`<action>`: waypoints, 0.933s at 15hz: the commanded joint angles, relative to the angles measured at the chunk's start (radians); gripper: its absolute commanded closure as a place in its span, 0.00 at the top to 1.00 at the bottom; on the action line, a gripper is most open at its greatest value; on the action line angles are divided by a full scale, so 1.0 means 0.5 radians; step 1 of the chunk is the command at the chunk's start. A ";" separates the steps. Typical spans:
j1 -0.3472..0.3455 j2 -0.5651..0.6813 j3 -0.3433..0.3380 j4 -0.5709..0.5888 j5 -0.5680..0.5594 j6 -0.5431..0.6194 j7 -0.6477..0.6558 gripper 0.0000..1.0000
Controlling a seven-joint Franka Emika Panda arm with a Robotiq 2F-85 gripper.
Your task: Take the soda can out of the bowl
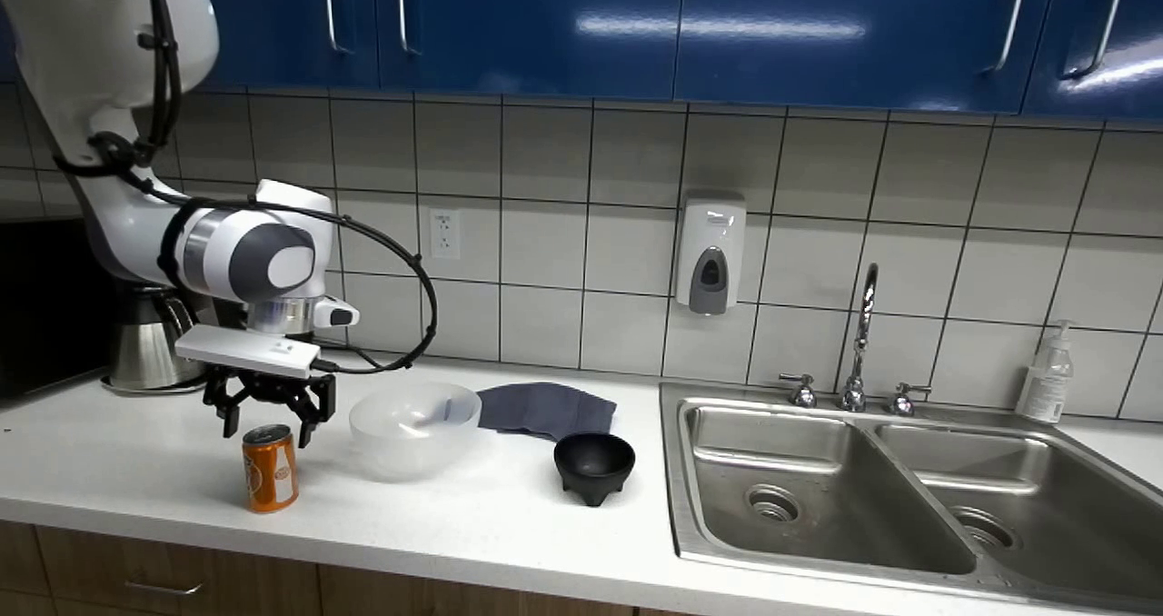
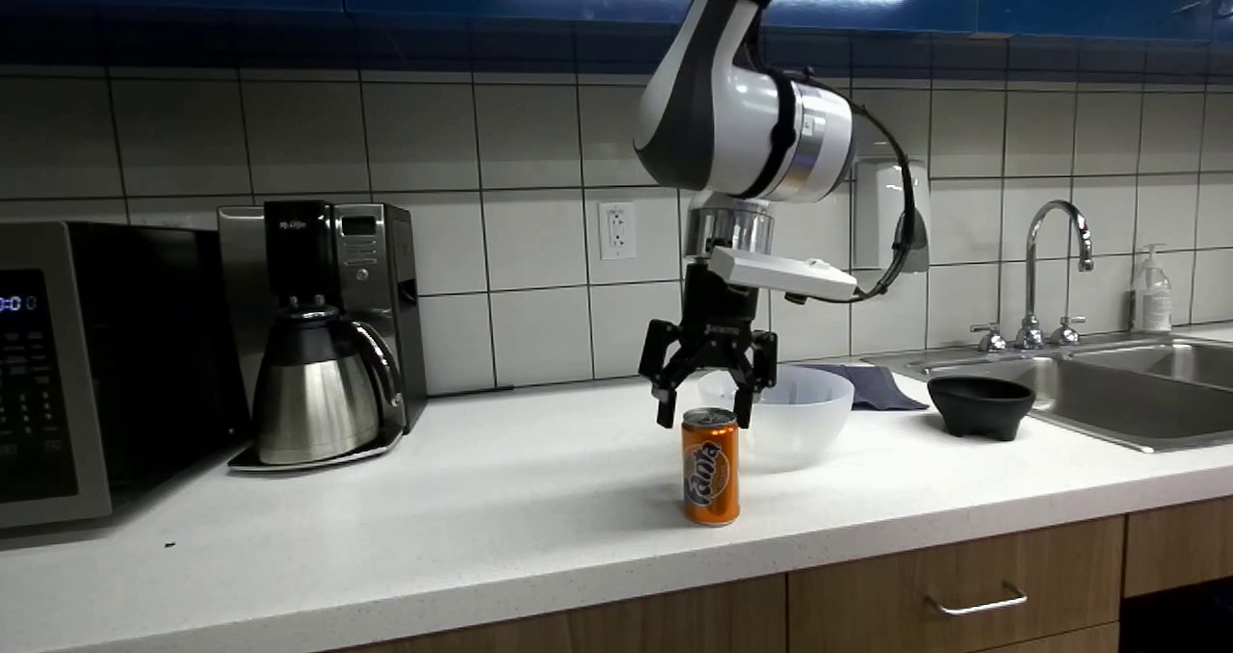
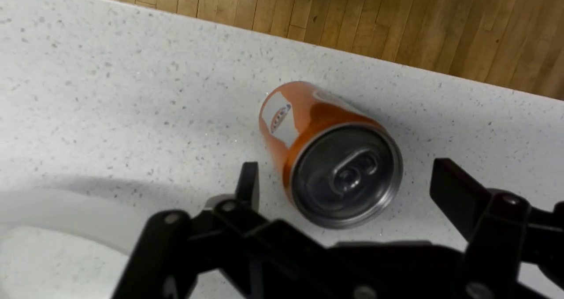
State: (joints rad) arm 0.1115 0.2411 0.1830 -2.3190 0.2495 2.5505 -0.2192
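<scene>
With the can (image 2: 711,472) upright outside the bowl (image 1: 409,451), the gripper (image 2: 704,420), jaws apart, should probably rise slowly and straight up, without nudging the can.

White-and-grey arm (image 2: 737,118) with silvery bands (image 2: 729,232), curved black cable (image 2: 908,186), screw-studded black hand (image 2: 704,415).

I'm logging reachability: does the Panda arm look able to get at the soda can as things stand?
Likely yes: its open jaws appear on either side of the soda can in the wrist view. The can stands upright on the counter, outside the bowl, with nothing visible blocking the way.
</scene>
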 commanded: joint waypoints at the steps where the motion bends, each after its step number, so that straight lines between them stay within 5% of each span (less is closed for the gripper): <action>1: -0.026 -0.155 0.032 -0.040 0.018 -0.005 -0.042 1.00; 14: 0.118 -0.848 -0.007 -0.193 0.141 -0.251 -0.058 1.00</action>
State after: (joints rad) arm 0.1443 -0.0591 0.1874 -2.3620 0.2832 2.4851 -0.2219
